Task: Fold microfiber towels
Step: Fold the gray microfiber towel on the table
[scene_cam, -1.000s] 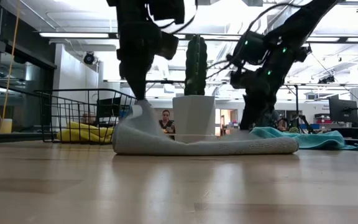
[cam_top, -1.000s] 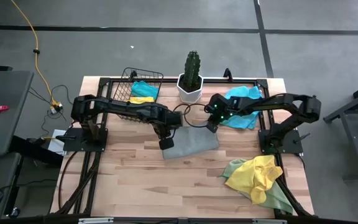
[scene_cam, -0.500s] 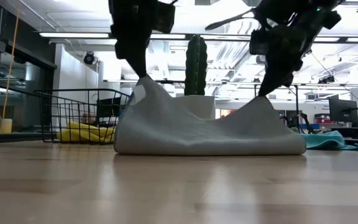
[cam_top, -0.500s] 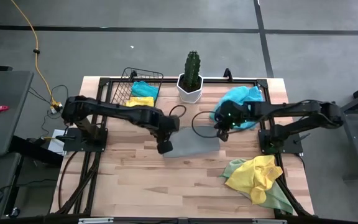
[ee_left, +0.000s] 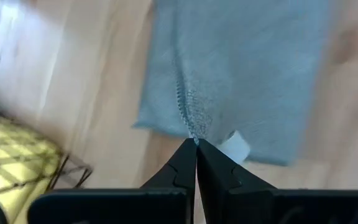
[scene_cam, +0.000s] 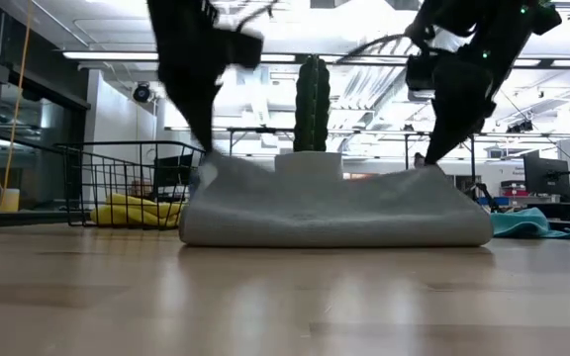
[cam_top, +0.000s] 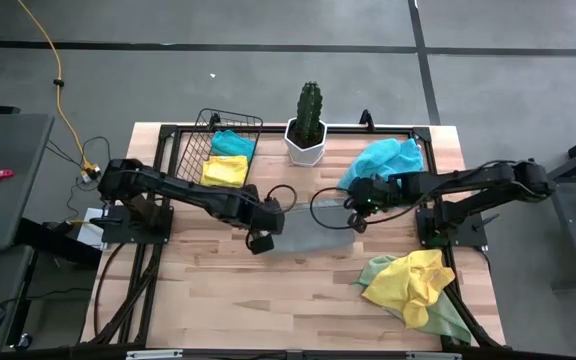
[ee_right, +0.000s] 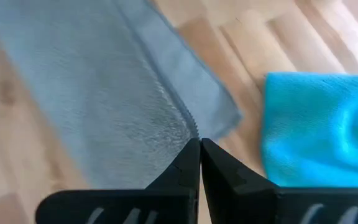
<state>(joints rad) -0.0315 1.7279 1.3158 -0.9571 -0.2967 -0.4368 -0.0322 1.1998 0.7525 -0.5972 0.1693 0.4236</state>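
both pincers, left pincer (cam_top: 260, 241) and right pincer (cam_top: 354, 222), pinch the grey towel's (cam_top: 308, 236) opposite corners.

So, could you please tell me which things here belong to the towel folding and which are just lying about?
Part of the job:
grey towel, pinched by left pincer and right pincer
blue towel
yellow and green towels
folded towels in wire basket

Lying about:
potted cactus
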